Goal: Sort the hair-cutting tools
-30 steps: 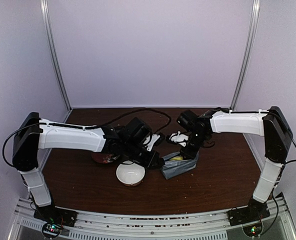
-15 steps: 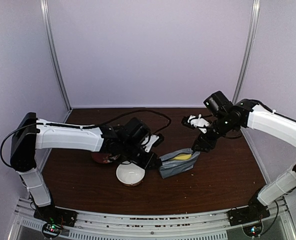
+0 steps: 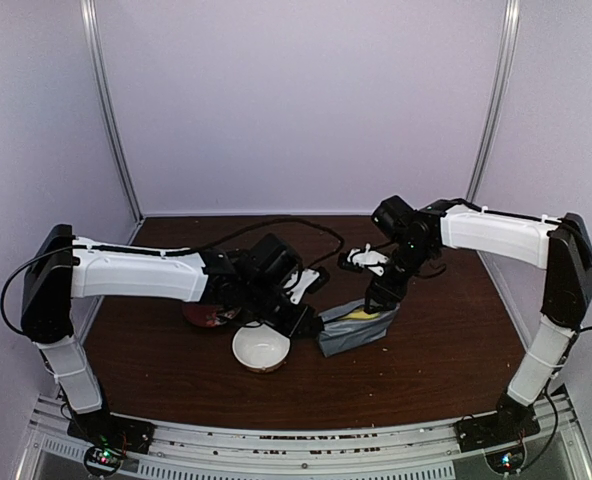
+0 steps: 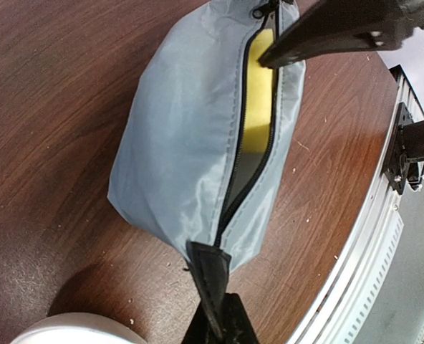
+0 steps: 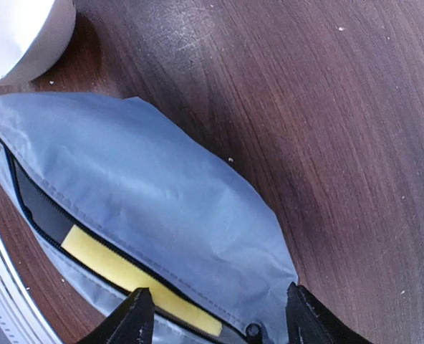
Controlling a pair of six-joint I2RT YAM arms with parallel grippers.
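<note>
A grey zip pouch (image 3: 354, 330) lies on the brown table with its zip open, and a yellow thing (image 4: 257, 107) shows inside. My left gripper (image 4: 213, 304) is shut on the black tab (image 4: 208, 266) at the pouch's left end. My right gripper (image 5: 219, 294) is open, with its fingers (image 5: 135, 315) straddling the pouch's right end (image 5: 198, 229) by the zip pull (image 5: 253, 331). In the top view the right gripper (image 3: 378, 293) hangs just over that end. The scissors, the comb and the clipper do not show in any view.
A white bowl (image 3: 261, 348) stands just left of the pouch, close under my left wrist. A red patterned plate (image 3: 204, 316) lies behind it, mostly hidden by the left arm. A black cable (image 3: 296, 224) loops across the back of the table.
My right arm swung out to the right and came back, its gripper staying near the pouch's right end. My left gripper kept hold of the tab.
</note>
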